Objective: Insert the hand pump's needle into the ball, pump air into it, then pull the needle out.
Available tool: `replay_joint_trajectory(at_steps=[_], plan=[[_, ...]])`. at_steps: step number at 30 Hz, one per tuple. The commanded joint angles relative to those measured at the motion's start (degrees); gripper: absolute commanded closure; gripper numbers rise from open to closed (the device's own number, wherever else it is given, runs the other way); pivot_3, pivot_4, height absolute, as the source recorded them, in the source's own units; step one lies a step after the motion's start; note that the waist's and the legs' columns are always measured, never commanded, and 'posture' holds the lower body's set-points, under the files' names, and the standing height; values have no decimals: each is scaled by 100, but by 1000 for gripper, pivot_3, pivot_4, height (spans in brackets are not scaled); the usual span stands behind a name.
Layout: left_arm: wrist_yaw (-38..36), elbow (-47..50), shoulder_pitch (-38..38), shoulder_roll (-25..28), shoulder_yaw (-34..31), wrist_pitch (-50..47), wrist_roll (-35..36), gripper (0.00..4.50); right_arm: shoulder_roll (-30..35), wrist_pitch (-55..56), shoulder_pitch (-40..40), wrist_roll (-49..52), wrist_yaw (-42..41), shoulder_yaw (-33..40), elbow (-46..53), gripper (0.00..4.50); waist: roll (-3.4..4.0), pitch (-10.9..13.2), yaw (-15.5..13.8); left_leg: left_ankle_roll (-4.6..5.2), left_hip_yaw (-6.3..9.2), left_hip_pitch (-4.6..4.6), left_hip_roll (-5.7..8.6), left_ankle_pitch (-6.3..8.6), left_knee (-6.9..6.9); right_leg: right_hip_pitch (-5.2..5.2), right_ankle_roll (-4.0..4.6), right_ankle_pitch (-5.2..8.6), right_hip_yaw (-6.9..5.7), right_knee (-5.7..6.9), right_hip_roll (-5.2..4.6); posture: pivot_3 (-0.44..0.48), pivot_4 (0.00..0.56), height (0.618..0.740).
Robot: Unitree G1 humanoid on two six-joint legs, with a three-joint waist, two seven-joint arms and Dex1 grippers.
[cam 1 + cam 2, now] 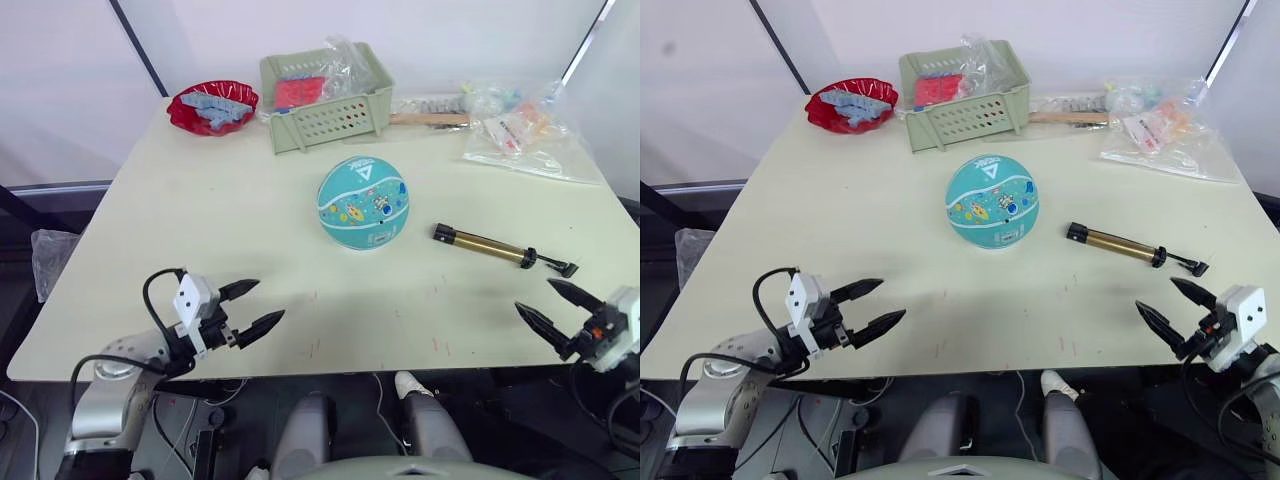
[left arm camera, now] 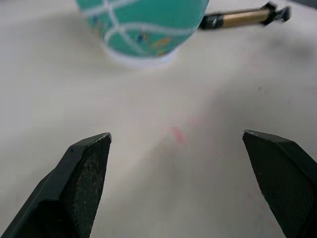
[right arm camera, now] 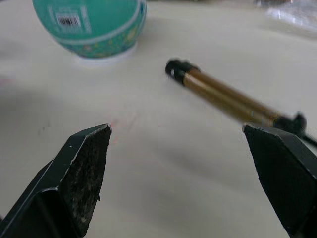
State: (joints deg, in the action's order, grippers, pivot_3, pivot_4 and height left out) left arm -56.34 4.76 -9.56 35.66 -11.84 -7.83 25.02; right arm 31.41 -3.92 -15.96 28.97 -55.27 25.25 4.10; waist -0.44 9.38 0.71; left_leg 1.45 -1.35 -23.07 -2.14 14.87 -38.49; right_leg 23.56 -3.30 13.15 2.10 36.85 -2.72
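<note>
Round teal-turquoise ball (image 1: 363, 202) with cartoon prints sits mid-surface on what looks like a white ring base. Slim brass-gold hand pump (image 1: 495, 248) with black end caps lies flat just to its right, apart from it, black handle end pointing toward the right edge. Needle and hose too small to make out.

Left gripper (image 1: 250, 308) hovers at the near edge, jaws wide, nothing held. Right gripper (image 1: 555, 305) at the near right corner, jaws wide, empty, close to the pump's handle end.

Risks, as judged:
- Ball round and free; a side push from the needle could roll it off its base toward the green slotted basket (image 1: 325, 98) or the surface edge. Left arm likely needs to steady it.
- Pump is a cylinder; a glancing touch could roll it toward the near or far side.
- Valve not visible from here; a blind stab may bend the needle.

Room: pale cream surface (image 1: 220, 230) open between grippers and ball. Clutter confined to the far side: red bowl (image 1: 212, 107), basket, clear plastic bags (image 1: 520, 130).
</note>
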Motion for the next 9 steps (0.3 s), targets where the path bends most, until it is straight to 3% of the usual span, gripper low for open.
replay_joint_trajectory(at_steps=[1,9], plan=[[97,-138,-89,-64,-203,363,-81,0,20,566,-87,-154,-181,78,-278,48,-1,0,1,0,-3,8,0,0,0,-6,-1,0,3,1,0,0,150,736],[154,-497,-353,-111,-207,766,-293,0,-40,1075,-151,-239,-211,26,-659,48,-7,-5,2,-1,-25,22,-5,0,4,-7,6,-4,21,1,0,0,150,736]])
